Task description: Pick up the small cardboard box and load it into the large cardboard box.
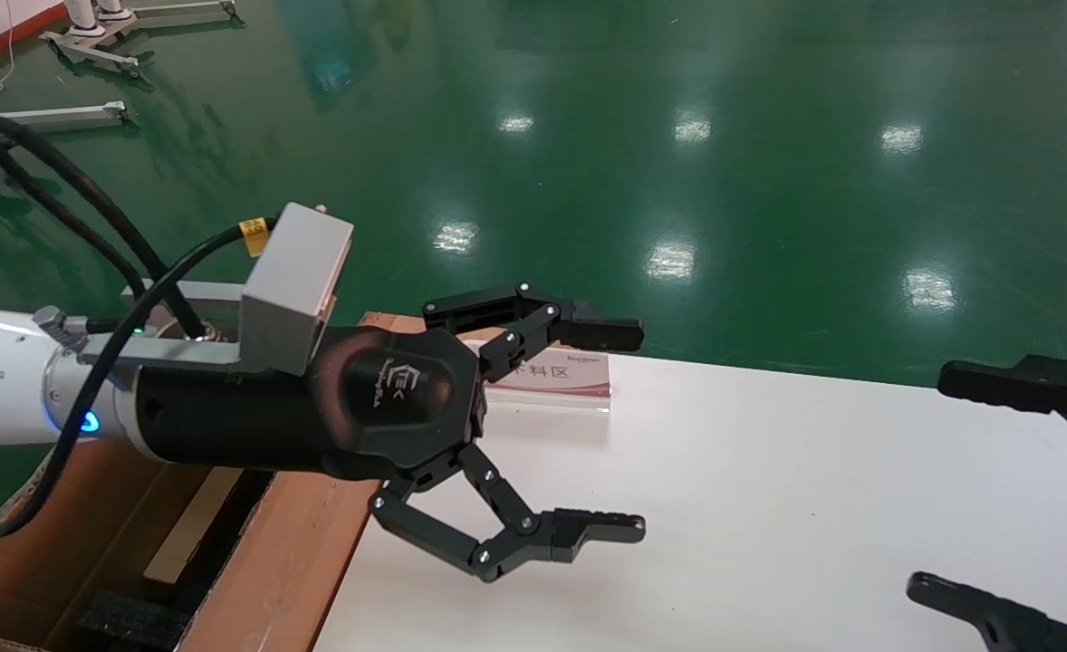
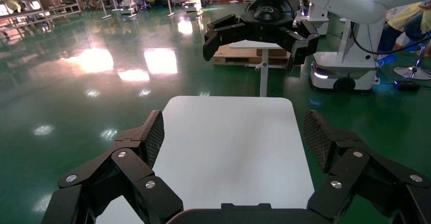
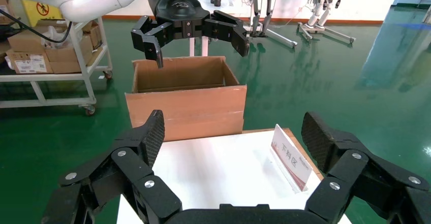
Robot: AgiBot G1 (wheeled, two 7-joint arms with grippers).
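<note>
Left gripper (image 1: 588, 430): jaws wide, nothing between them; it hangs over the left edge of the table (image 1: 769, 507), just beside the large box (image 1: 289, 543).
Right gripper (image 1: 995, 489): jaws wide too, empty, at the table's right side.
Small box: it is in no view now, perhaps hidden down in the large box; this cannot be told.
Handling: a closed carton is likely light and fairly stiff, with smooth faces; hold across two flat sides, not on the tuck flap.
Large box: it stands on the floor against the table's left edge, flaps up, black foam (image 1: 126, 620) inside.
Sign (image 1: 552, 378): near the far edge, keep away.
Room: the table top is bare and wide; green floor (image 1: 678, 136) beyond.
</note>
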